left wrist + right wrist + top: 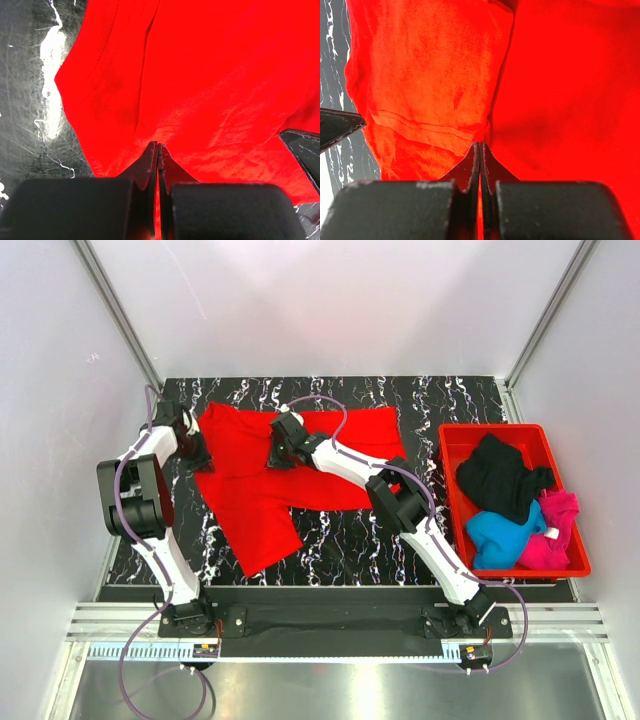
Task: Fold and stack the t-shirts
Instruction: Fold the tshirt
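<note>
Near edge: two arms, one pincer each. Left wrist view: left pincer (158, 146) fingers pressed flat together, a sliver of red cloth caught between them, fabric of the red t-shirt (210, 90) bunched right at the tips. Right wrist view: right pincer (479, 145) likewise clamped narrow on a fold of the same tee (430, 75), a stitched hem just left of the tips.

Top view: red t-shirt (260, 500) lies rumpled on the black marbled bench (350, 550), left of centre. Left pincer (192, 448) at its far left edge; right pincer (281, 451) on its far middle.

Right side: one red bin (490, 427), holding three tees: black t-shirt (500, 475) farthest, blue t-shirt (495, 535) and pink t-shirt (555, 530) nearer.

Count: four tees, one bin.
</note>
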Action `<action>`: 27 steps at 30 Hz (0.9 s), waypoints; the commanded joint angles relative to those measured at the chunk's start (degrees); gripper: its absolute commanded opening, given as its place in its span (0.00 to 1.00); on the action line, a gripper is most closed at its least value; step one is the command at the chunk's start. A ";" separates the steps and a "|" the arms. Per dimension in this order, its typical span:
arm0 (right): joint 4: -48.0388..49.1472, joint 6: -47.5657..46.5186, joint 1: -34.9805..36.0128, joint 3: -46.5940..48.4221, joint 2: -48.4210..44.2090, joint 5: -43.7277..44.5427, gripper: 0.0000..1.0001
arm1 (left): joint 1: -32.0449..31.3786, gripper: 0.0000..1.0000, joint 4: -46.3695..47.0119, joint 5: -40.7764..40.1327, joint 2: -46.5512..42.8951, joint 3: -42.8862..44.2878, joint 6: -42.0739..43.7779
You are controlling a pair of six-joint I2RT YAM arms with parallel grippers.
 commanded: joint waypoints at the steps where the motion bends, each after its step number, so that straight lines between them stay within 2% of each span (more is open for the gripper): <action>1: 0.50 -1.47 0.87 2.67 -2.64 0.81 0.00 | 0.00 0.00 -0.19 -1.45 -4.15 2.11 -0.98; 4: 0.32 -1.56 0.96 2.67 -2.73 0.81 0.00 | 0.18 0.02 -1.59 -4.53 -3.02 2.90 -1.68; 7: 0.59 -1.56 1.13 2.14 -2.99 0.46 0.00 | 0.27 0.24 -0.37 -3.12 -2.84 1.33 -1.41; 12: 1.28 -2.17 1.40 1.53 -3.87 0.11 0.00 | 0.18 0.33 0.51 -3.56 -2.40 0.53 -1.33; 18: 1.90 -2.88 1.48 1.26 -4.75 0.37 0.00 | 0.18 0.34 0.77 -2.34 -0.64 0.79 -0.71; 27: 2.34 -2.88 1.57 0.47 -4.84 0.11 0.00 | 0.18 0.27 0.86 -2.77 1.99 1.49 -1.33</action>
